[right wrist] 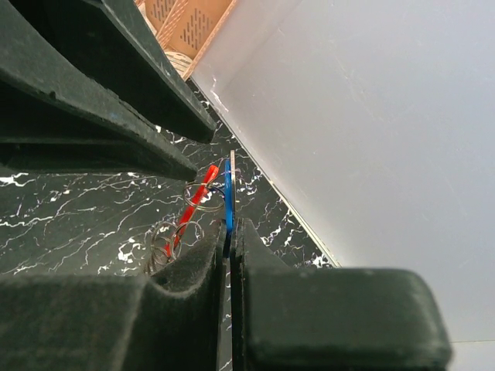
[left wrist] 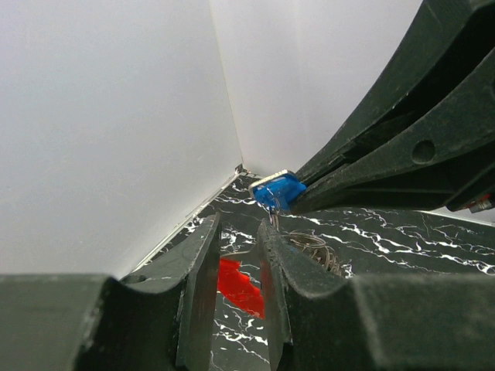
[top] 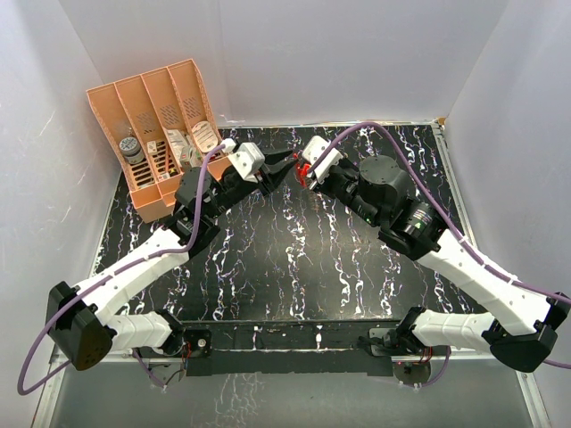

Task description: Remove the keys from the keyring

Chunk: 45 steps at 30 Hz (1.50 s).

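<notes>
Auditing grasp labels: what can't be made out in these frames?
1. Right wrist view: blue-headed silvery key is edge-on, blade buried in the shut right gripper; key count unclear.
2. Left wrist view: red plastic fob partly behind fingers of the left gripper; clamped or not, cannot tell.
3. Both wrist views: thin silvery rings blurred; linkage unreadable.
4. Top view: key and rings too small, crowded by both grippers.

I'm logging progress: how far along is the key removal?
Done: nothing yet; no freed key shows. In hand: the right gripper is shut on a blue key, which looks linked by the wire ring to the red fob. The left gripper straddles the fob, grip unclear. Left: work the key off the ring.
</notes>
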Each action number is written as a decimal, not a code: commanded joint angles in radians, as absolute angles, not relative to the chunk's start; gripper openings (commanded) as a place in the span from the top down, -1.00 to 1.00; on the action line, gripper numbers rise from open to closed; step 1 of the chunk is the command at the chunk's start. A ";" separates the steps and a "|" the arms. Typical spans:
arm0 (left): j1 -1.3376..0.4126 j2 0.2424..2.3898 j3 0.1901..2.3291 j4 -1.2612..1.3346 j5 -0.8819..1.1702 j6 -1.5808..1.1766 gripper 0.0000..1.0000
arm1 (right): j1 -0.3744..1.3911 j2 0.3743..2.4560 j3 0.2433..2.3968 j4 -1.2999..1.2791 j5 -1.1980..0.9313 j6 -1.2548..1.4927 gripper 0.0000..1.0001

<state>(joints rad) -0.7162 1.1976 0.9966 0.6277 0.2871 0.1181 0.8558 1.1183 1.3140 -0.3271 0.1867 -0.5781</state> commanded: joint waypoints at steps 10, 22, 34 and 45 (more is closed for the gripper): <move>-0.714 1.185 0.958 0.680 0.322 0.076 0.49 | 0.860 1.078 1.343 -0.218 0.197 -0.580 1.00; -0.714 1.088 0.883 0.727 0.277 0.064 0.56 | 0.861 1.083 1.329 -0.203 0.210 -0.577 1.00; -0.714 1.148 0.918 0.793 0.396 -0.023 0.67 | 0.862 1.080 1.324 -0.199 0.204 -0.566 1.00; -0.714 1.206 0.931 0.858 0.358 -0.031 0.61 | 0.866 1.080 1.317 -0.203 0.186 -0.562 1.00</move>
